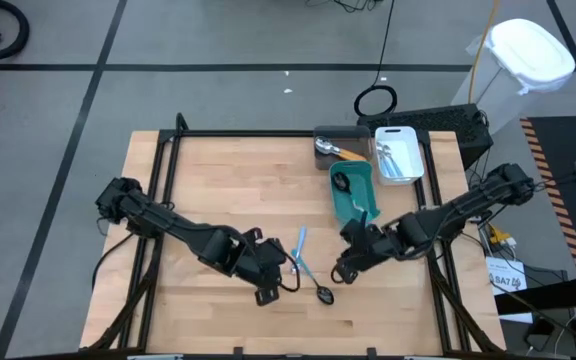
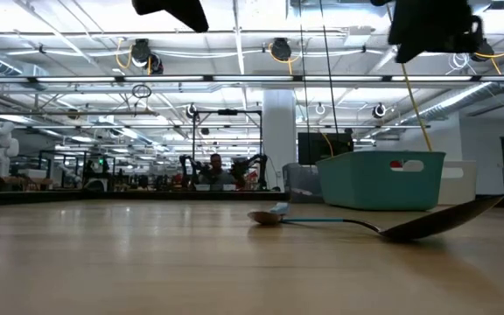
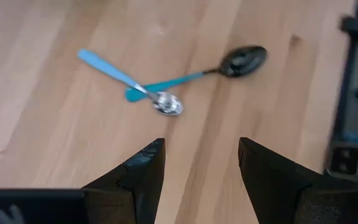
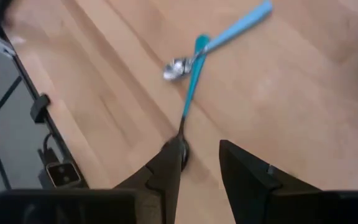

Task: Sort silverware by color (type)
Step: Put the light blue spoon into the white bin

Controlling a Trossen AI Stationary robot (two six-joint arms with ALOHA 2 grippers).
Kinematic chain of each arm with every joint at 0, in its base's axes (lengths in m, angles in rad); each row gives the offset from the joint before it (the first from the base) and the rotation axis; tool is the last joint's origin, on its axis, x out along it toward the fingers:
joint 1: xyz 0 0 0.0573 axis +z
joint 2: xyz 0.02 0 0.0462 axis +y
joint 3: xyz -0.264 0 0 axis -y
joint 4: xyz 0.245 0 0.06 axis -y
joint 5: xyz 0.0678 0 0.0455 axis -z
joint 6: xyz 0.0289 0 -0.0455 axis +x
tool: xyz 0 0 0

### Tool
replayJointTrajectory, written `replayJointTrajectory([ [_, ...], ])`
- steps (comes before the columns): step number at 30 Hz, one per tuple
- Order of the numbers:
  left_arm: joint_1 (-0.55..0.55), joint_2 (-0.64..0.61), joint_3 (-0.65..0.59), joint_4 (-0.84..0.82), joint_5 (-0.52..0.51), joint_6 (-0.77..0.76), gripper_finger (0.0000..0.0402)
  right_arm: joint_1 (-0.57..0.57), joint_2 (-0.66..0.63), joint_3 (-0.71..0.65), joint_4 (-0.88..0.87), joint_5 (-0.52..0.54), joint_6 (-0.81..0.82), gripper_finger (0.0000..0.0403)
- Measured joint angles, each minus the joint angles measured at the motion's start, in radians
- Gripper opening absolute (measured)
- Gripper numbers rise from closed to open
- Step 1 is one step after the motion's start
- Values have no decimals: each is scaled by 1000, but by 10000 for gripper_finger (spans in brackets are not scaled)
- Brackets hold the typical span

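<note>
Two spoons lie crossed on the wooden table. A light-blue-handled spoon [image 3: 114,70] with a silver head [image 3: 166,103] rests across the handle end of a teal-handled spoon [image 3: 166,86] with a black bowl [image 3: 244,60]. They also show in the high view as the light-blue spoon [image 1: 301,243] and the black bowl [image 1: 325,293]. My left gripper [image 1: 280,283] [image 3: 201,155] hovers open to their left. My right gripper [image 1: 340,268] [image 4: 201,155] hovers open to their right, above the black bowl [image 4: 181,151]. Both are well above the table.
At the far right stand a teal bin [image 1: 353,205] [image 2: 379,179] holding a dark utensil, a white bin [image 1: 413,150] with light-blue utensils, and a gray bin [image 1: 323,135] with an orange-handled one. A black frame [image 1: 158,170] borders the table. Bare wood lies at the left and near side.
</note>
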Motion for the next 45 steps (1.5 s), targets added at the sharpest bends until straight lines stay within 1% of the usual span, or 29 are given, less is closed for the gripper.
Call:
replayJointTrajectory([
  [2, -1, 0, 0, -9, -47, -44, 202, 28, 0, 0, -10, -2, 30, 107],
  [4, 9, 0, 0, -16, -61, -87, 202, 52, -4, 0, -11, -3, 62, 107],
  [9, 67, 16, 0, -92, -71, -354, 202, 112, -14, 8, -50, -2, 132, 107],
  [11, 85, 28, -1, -89, -74, -392, 202, 131, -13, 14, -78, -3, 145, 107],
  [13, 103, 43, 0, -40, -73, -413, 202, 141, -13, 17, -84, -3, 150, 107],
  [15, 112, 58, 0, -14, -64, -411, 202, 148, -13, 17, -93, -6, 150, 107],
  [17, 132, 86, 10, -3, -23, -413, 202, 153, -13, 17, -94, -35, 145, 107],
  [20, 155, 135, 23, -68, 38, -431, 202, 157, -13, 17, -101, -81, 134, 107],
  [24, 178, 194, 69, -83, 54, -425, 202, 156, -14, 17, -125, -112, 122, 107],
  [27, 198, 246, 130, -69, 59, -399, 202, 156, -16, 17, -143, -135, 116, 107],
  [31, 233, 337, 259, -110, 59, -348, 202, 156, -23, 17, -153, -135, 65, 107],
  [34, 255, 415, 371, -178, 57, -324, 202, 156, -30, 17, -168, -134, -5, 107],
  [36, 268, 474, 446, -239, 60, -302, 202, 156, -36, 17, -204, -135, -24, 107],
  [39, 288, 549, 538, -353, 119, -280, 202, 156, -50, 17, -252, -152, -28, 107],
  [42, 296, 598, 584, -437, 131, -286, 202, 156, -69, 17, -297, -159, -64, 107],
  [45, 294, 609, 585, -433, 138, -321, 202, 156, -91, 17, -340, -157, -129, 107],
])
